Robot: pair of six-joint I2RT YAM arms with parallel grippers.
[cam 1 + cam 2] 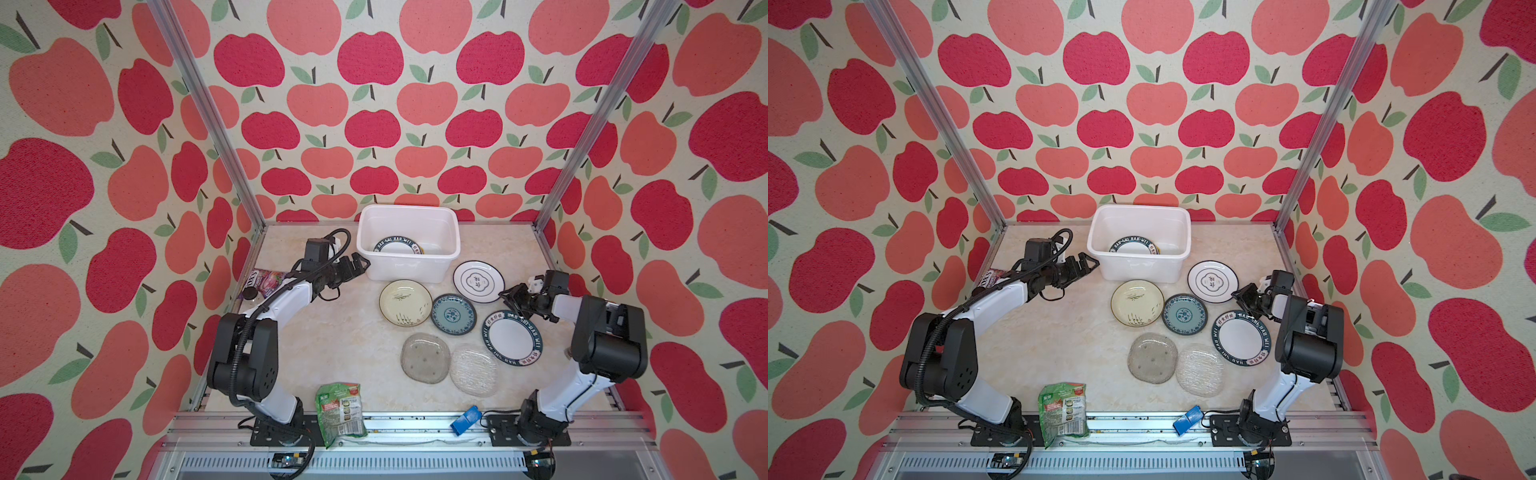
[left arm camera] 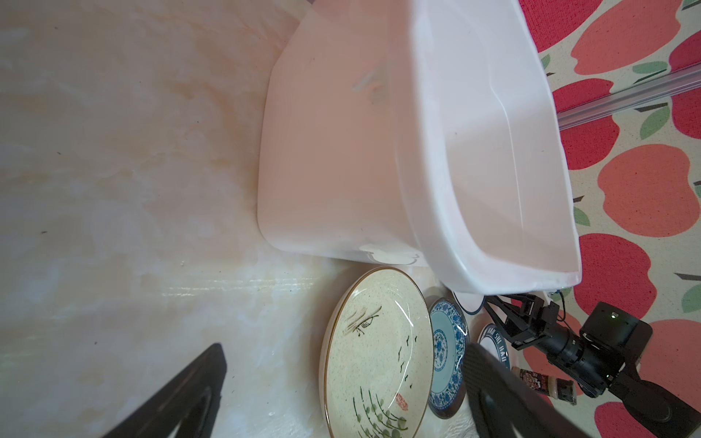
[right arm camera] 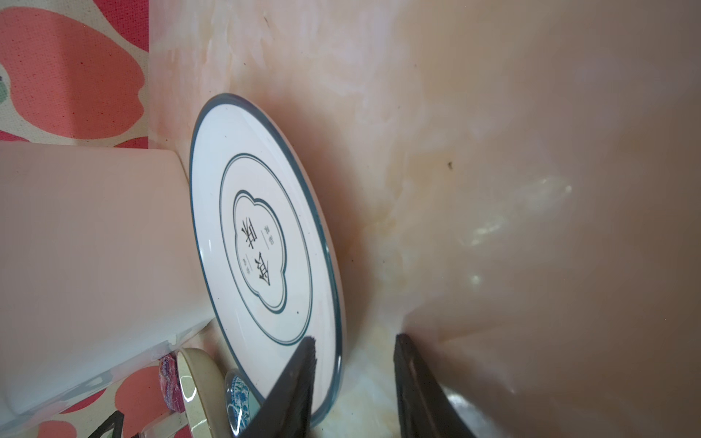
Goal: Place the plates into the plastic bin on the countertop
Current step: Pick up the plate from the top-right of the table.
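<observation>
The white plastic bin (image 1: 409, 268) stands at the back of the countertop (image 1: 332, 345), with a lettered-rim plate (image 1: 397, 247) inside. In front of it lie a white thin-rimmed plate (image 1: 478, 281), a cream plate (image 1: 405, 302), a blue patterned plate (image 1: 453, 313), another lettered-rim plate (image 1: 513, 338), a grey glass plate (image 1: 425, 358) and a clear glass plate (image 1: 473, 371). My left gripper (image 1: 361, 262) is open beside the bin's left front corner and holds nothing. My right gripper (image 3: 354, 338) is open; the thin-rimmed plate's (image 3: 265, 235) near edge sits between its fingers.
A green snack packet (image 1: 340, 413) and a small blue object (image 1: 466, 419) lie at the front rail. A purple packet (image 1: 268, 279) and a dark-capped jar (image 1: 250, 294) sit by the left rail. Apple-print walls close in three sides.
</observation>
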